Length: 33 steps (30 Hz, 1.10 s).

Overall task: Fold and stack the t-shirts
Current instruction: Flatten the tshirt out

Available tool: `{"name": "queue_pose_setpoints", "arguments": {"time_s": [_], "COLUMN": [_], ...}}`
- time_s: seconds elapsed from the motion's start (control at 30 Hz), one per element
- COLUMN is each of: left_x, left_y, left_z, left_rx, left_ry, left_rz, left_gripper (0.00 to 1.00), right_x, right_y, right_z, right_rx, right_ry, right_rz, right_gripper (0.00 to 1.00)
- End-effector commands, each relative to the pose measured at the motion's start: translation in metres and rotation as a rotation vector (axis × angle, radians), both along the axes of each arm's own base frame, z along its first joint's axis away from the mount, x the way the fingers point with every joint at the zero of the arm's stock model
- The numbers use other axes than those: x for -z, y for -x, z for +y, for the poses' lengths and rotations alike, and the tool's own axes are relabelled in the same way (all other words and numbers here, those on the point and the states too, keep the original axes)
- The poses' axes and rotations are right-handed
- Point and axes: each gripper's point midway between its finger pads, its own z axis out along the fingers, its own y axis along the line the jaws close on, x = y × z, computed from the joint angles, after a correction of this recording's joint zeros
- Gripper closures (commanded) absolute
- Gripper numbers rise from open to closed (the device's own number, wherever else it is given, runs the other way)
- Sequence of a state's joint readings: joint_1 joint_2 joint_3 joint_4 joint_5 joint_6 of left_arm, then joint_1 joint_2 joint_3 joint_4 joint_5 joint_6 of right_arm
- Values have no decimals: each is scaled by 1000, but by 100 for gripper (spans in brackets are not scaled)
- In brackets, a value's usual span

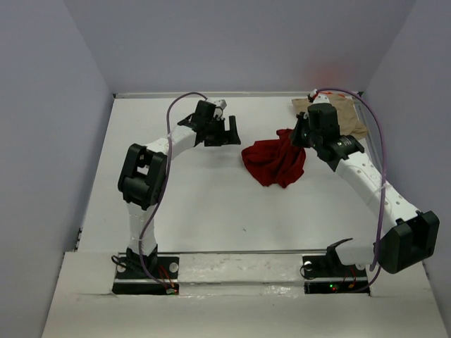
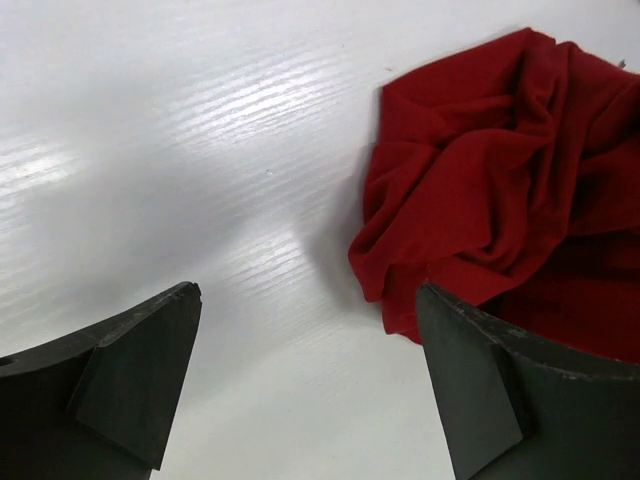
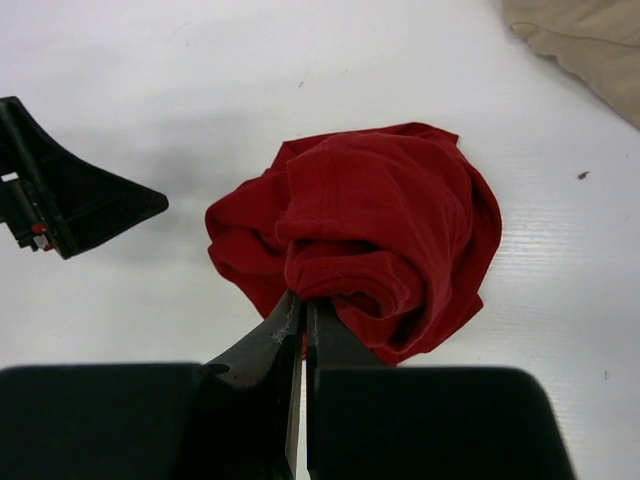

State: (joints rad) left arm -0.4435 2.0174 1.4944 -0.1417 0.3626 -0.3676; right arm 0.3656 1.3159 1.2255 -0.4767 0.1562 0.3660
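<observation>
Bench (image 1: 211, 204): white, faint wood-grain finish. Walls (image 1: 239, 42): plain pale grey, standing at 9, 12 and 3 o'clock.

Tan t-shirt (image 3: 585, 40) cropped at corner; red t-shirt (image 2: 480, 180) in middle.
</observation>
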Motion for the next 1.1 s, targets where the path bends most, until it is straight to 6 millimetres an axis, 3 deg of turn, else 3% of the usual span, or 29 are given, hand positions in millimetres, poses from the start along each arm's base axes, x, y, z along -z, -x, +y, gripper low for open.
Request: {"name": "queue_pose_setpoints", "arguments": {"time_s": [0.0,0.1,0.5,0.67,0.8,0.93,1.07], "left_x": [-42,-33,-43,-65,-58,-46,-43], "left_y": [-10,-12,-22,-18,10,31,39], "left_z": [5,11,11,-3,-44,-62,-67], "left_rx": [-46,-79,-176,-121,76,127,135], "left_ry": [7,-29,-60,-5,40,27,39], "left_rz": [-86,-62,-140,-194,-130,-72,-66], "left_gripper": [1,1,1,1,1,1,1], "right_x": [-15,-12,-12,-11,-4,-3,-7], "right_y": [-5,-4,-4,-5,-7,-7,-7], "right_z": [4,2,3,2,5,5,3], "right_rx": [-15,-7,-12,-11,-18,-20,-14], "right_ry": [-29,-26,-26,-18,-17,-16,-9], "right_rz": [-74,-69,-70,-69,-50,-49,-60], "right_gripper": [100,100,100,100,100,100,100]}}
